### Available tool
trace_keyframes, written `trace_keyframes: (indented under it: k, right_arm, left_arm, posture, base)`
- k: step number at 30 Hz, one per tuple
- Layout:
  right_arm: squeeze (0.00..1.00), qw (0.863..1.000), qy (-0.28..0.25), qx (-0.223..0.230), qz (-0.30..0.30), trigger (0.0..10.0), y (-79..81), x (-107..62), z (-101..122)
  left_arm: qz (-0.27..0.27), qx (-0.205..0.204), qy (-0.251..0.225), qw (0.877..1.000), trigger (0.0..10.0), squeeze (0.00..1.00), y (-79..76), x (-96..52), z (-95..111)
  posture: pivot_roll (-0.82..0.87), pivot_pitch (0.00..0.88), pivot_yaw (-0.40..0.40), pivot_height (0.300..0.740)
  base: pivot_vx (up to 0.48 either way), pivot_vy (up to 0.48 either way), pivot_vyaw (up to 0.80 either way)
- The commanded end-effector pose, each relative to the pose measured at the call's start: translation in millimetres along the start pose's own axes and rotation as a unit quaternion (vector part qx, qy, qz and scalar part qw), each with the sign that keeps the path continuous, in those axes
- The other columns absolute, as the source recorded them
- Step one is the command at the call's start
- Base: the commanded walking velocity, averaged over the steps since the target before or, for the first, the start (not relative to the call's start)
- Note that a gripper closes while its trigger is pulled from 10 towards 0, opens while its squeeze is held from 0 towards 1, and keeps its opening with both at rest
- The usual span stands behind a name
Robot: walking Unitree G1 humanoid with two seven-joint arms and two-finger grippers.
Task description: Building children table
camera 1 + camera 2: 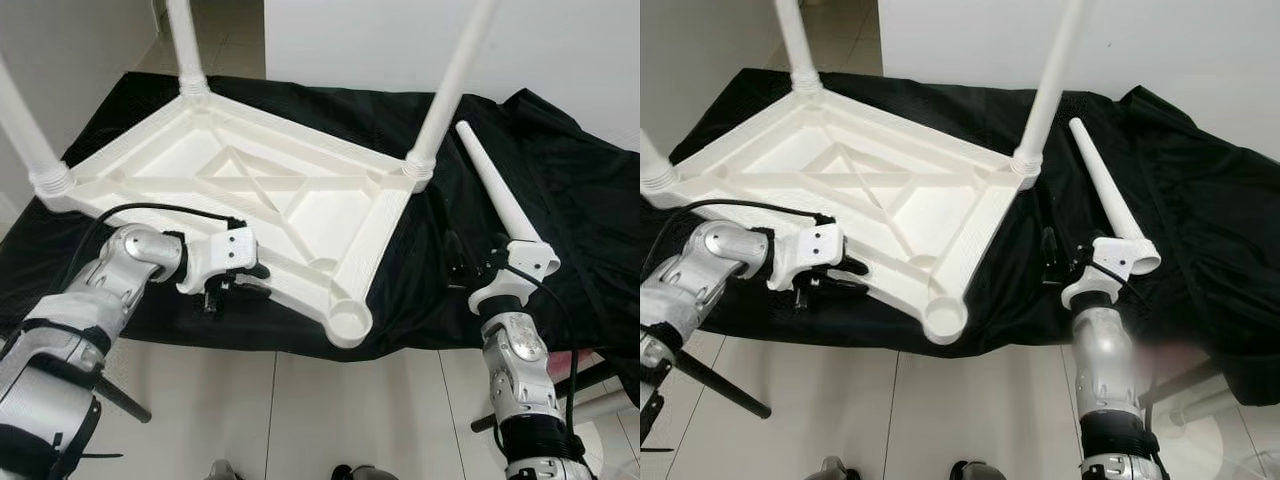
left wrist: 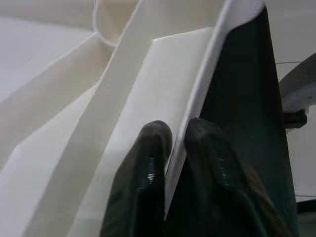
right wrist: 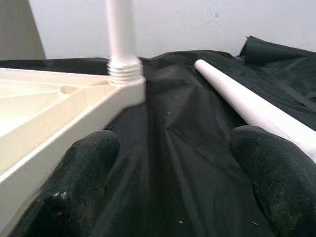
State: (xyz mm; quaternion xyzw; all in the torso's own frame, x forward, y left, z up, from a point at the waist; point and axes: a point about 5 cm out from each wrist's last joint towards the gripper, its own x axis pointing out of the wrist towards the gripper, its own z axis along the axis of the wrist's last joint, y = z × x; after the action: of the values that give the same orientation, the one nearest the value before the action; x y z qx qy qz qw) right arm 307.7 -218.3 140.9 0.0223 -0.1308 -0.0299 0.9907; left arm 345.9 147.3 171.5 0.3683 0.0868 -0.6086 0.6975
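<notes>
Lying upside down on a black cloth [image 1: 560, 180], the white tabletop [image 1: 300, 200] shows its ribbed underside, with three legs already standing in their corner sockets: one at the robot's left [image 1: 25, 135], one at the far corner [image 1: 185, 45] and one at the far right corner [image 1: 450, 85]. I judge the build about three quarters done; what is left is the near corner, whose round socket [image 1: 348, 320] is empty at the cloth's front edge.

Starting at the left, the left gripper [image 1: 232, 285] is at the tabletop's near rim. The left wrist view shows its two black fingers [image 2: 153, 163] drawn close together with the thin edge of the rim between them, so it appears to pinch the tabletop to move it.

Further right, past the empty socket, the fourth leg [image 1: 495, 180] lies loose on the cloth, beside the tabletop's right edge. Its long axis runs away from the robot and slightly leftward, the narrow rounded tip pointing at the far wall and the wide end nearest the robot.

The right gripper [image 3: 168, 182] hovers low over the cloth between tabletop and leg, its fingers spread wide and holding nothing.
</notes>
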Motion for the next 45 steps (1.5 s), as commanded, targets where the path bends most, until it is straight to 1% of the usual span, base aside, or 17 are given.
trace_keyframes:
  k: [1,8,13,14,16,17,22,23,26,32,33,35,38,40,42,44,45]
  right_arm:
    - [0.00,1.000,0.005,-0.001,-0.001,10.0,0.6,-0.2,-1.1]
    - [0.00,1.000,0.005,0.000,-0.006,10.0,0.8,-2.0,-2.1]
    - [0.00,1.000,0.005,0.001,-0.006,10.0,1.5,-2.3,-2.4]
    - [0.00,1.000,0.005,0.002,-0.007,10.0,2.1,-2.5,-2.6]
    - [0.00,1.000,0.005,0.002,-0.007,10.0,2.1,-2.5,-2.6]
    - [0.00,1.000,0.004,0.005,-0.009,10.0,2.5,-1.9,-2.5]
    - [0.00,1.000,0.000,0.012,-0.014,10.0,3.1,0.0,-1.9]
    - [0.00,1.000,-0.002,0.015,-0.017,10.0,3.0,1.7,-1.0]
    - [0.00,1.000,-0.007,0.012,-0.024,10.0,1.8,5.7,1.9]
    - [0.00,1.000,-0.006,0.006,-0.030,10.0,0.2,7.6,3.2]
    - [0.00,0.999,-0.008,-0.003,-0.034,10.0,-2.3,8.8,4.9]
    - [0.00,0.998,-0.008,-0.027,-0.061,10.0,-11.2,11.2,8.5]
    - [0.00,0.997,-0.008,-0.034,-0.071,10.0,-14.2,11.8,9.5]
    - [0.00,0.991,-0.007,-0.057,-0.120,10.0,-27.3,12.4,11.7]
    - [0.00,0.986,-0.009,-0.069,-0.152,10.0,-35.2,12.5,13.1]
    - [0.00,0.985,-0.009,-0.070,-0.156,10.0,-36.4,12.5,13.2]
    - [0.00,0.983,-0.007,-0.067,-0.168,10.0,-38.9,12.3,12.8]
  left_arm:
    - [0.000,-0.036,0.028,0.999,2.5,0.00,-6.6,-1.0,-17.4]
    - [-0.007,-0.032,0.016,0.999,1.9,0.00,-10.2,4.7,-15.9]
    - [-0.008,-0.030,0.011,0.999,1.9,0.00,-11.8,6.6,-15.2]
    - [-0.007,-0.025,0.003,1.000,2.4,0.00,-13.3,8.5,-13.1]
    - [-0.007,-0.025,0.003,1.000,2.4,0.00,-13.3,8.5,-13.1]
    - [-0.001,-0.016,-0.023,1.000,10.0,0.00,-13.2,11.1,-4.9]
    - [0.021,-0.006,-0.076,0.997,10.0,0.00,-9.7,14.3,12.5]
    - [0.025,-0.007,-0.098,0.995,10.0,1.00,-8.1,14.3,20.2]
    - [0.038,-0.008,-0.141,0.989,10.0,1.00,-3.6,10.8,35.7]
    - [0.066,-0.011,-0.171,0.983,10.0,1.00,2.4,6.2,46.7]
    - [0.090,-0.021,-0.192,0.977,10.0,0.00,7.2,1.7,53.1]
    - [0.148,-0.049,-0.221,0.963,10.0,0.00,15.5,-6.1,59.7]
    - [0.164,-0.058,-0.226,0.958,10.0,0.00,16.9,-8.2,60.4]
    - [0.235,-0.080,-0.239,0.939,10.0,0.00,22.6,-11.9,62.7]
    - [0.274,-0.102,-0.245,0.925,10.0,0.00,24.5,-14.9,63.0]
    - [0.279,-0.107,-0.246,0.922,10.0,0.00,24.3,-15.5,62.9]
    - [0.296,-0.122,-0.246,0.915,10.0,0.00,25.5,-16.4,62.5]
  posture:
    - [-0.01,0.136,-0.015,0.740]
    - [-0.01,0.135,-0.006,0.740]
    - [-0.01,0.135,-0.006,0.740]
    - [-0.01,0.134,-0.006,0.740]
    - [-0.01,0.134,-0.006,0.740]
    - [-0.01,0.133,-0.008,0.740]
    - [-0.01,0.131,-0.017,0.740]
    - [-0.01,0.131,-0.017,0.740]
    - [-0.01,0.130,-0.020,0.740]
    - [-0.01,0.129,-0.016,0.740]
    - [-0.02,0.129,-0.015,0.740]
    - [-0.02,0.129,-0.014,0.740]
    - [-0.02,0.129,-0.014,0.740]
    - [-0.02,0.128,-0.016,0.740]
    - [-0.02,0.127,-0.018,0.740]
    - [-0.02,0.127,-0.018,0.740]
    - [-0.02,0.125,-0.018,0.740]
  base:
    - [0.000,0.000,0.00]
    - [0.000,0.000,0.00]
    - [0.000,0.000,0.00]
    - [0.000,0.000,0.00]
    - [0.000,0.000,0.00]
    - [0.000,0.000,0.00]
    - [0.000,0.000,0.00]
    - [0.000,0.000,0.00]
    - [0.000,0.000,0.00]
    - [0.000,0.000,0.00]
    - [0.000,0.000,0.00]
    - [0.000,0.000,0.00]
    - [0.000,0.000,0.00]
    - [0.000,0.000,0.00]
    - [0.000,0.000,0.00]
    - [0.000,0.000,0.00]
    - [0.000,0.000,0.00]
